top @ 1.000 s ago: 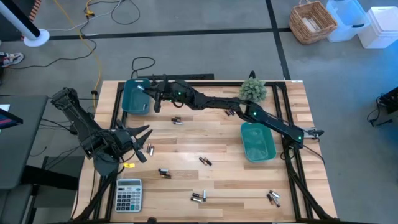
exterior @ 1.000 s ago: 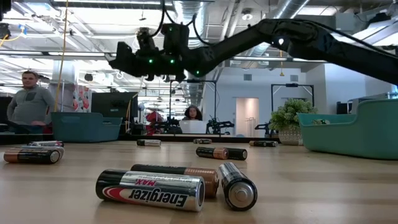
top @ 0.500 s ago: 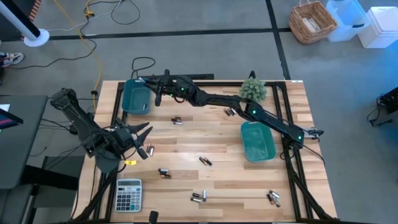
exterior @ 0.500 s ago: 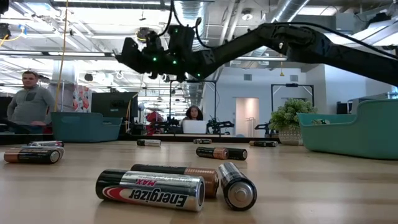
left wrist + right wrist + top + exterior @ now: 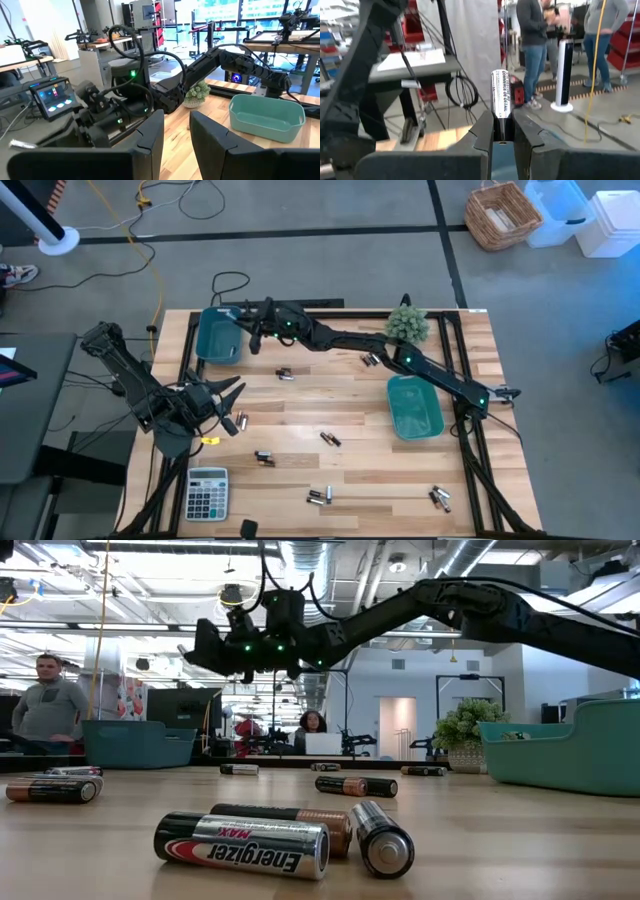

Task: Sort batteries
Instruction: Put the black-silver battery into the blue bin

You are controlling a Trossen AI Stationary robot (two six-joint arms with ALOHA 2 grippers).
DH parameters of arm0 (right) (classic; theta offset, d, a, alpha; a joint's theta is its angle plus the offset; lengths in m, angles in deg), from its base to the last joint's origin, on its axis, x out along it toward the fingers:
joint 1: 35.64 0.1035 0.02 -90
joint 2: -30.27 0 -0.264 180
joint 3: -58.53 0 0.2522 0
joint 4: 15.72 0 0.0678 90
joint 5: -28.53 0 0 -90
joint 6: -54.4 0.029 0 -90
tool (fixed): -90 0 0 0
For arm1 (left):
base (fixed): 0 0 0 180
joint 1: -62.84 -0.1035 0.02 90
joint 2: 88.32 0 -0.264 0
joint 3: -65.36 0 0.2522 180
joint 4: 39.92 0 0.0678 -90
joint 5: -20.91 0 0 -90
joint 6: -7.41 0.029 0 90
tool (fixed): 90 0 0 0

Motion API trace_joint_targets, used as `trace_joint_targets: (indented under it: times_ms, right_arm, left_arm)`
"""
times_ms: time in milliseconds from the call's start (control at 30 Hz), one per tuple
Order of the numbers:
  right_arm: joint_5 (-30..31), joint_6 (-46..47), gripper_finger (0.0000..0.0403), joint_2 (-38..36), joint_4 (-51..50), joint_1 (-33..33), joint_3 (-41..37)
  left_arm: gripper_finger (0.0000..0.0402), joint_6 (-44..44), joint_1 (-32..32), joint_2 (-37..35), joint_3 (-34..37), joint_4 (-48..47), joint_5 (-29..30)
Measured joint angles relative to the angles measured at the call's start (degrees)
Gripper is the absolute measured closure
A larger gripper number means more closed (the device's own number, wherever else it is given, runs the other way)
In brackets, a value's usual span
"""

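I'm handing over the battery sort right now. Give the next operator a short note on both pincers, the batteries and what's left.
Right pincer: shut on a silver battery, held over the left teal bin at the table's far left.
Left pincer: parked at the left edge, fingers apart, empty; two batteries lie beside it.
Right teal bin: contents unclear from above.
Left to do: loose batteries scattered across the table, most toward the near edge.
Calculator: near-left corner, leave it.
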Motion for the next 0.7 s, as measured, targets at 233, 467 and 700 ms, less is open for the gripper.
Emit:
trace_joint_targets:
  times_ms: [233, 467, 700]
  right_arm:
    - [0.0, 0.3, 0.0347, 0.0, -1.9, 0.4, 0.0]
    - [-0.1, -0.5, 0.0347, 0.0, -4.7, 1.2, 0.0]
    - [-0.7, -1.4, 0.0347, 1.0, -5.9, 1.1, -0.2]
  left_arm:
    - [0.0313, 0.0, 0.0, 0.0, 0.0, 0.0, 0.0]
    - [0.0313, 0.0, 0.0, 0.0, 0.0, 0.0, -0.1]
    - [0.0313, 0.0, 0.0, 0.0, 0.0, 0.1, -0.1]
